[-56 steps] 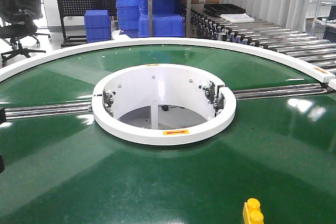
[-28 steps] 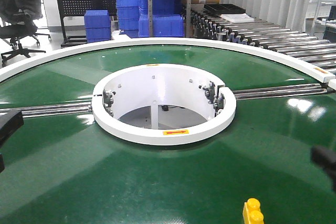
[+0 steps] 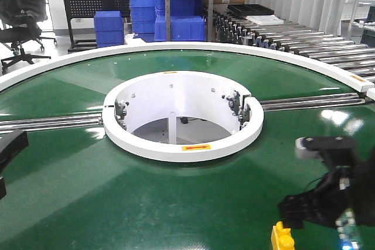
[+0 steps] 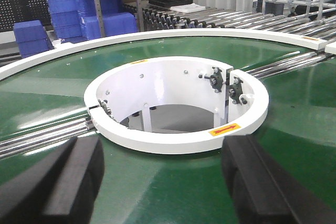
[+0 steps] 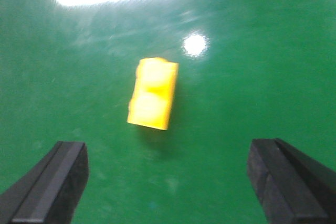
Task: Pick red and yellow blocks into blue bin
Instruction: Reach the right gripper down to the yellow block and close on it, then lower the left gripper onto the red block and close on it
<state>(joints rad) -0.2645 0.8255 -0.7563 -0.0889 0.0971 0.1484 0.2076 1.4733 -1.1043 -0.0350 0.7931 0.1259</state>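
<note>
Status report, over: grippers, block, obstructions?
Left gripper open, empty. Right gripper open over yellow block, not touching. Nothing in the way.

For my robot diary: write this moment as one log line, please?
right pincer: open over yellow block | left pincer: open, empty | yellow block: lying on green belt

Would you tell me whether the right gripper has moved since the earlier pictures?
Yes. The right gripper has come in from the right edge, below the white centre ring, down to the yellow block.
</note>
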